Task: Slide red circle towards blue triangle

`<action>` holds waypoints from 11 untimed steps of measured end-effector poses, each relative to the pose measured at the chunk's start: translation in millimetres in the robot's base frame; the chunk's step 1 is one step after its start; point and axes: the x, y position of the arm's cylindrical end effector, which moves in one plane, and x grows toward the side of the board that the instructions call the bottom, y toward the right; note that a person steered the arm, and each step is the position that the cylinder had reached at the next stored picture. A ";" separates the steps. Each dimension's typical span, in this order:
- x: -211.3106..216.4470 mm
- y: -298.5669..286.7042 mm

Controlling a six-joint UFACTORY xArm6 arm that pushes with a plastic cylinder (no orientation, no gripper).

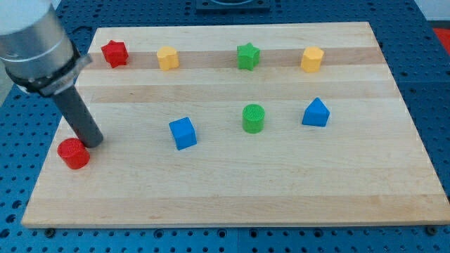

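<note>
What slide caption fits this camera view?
My tip beside the red circle, blue triangle far to the view's right.

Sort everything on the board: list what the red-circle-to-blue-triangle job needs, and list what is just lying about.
Job:
red circle, near the view's bottom left
blue triangle, towards the view's right
my tip, just up and right of the red circle

Lying about:
red star
yellow heart
green star
yellow hexagon
blue cube
green circle

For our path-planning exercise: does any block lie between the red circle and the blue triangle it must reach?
Yes. The blue cube and green circle sit roughly on the line from the red circle to the blue triangle. My tip touches the red circle's upper right.
</note>
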 end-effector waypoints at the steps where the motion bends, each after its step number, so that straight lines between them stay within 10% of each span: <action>1: -6.4 -56.4; 5: 70.7 16.7; 8: 51.7 -62.6; 11: 38.0 72.4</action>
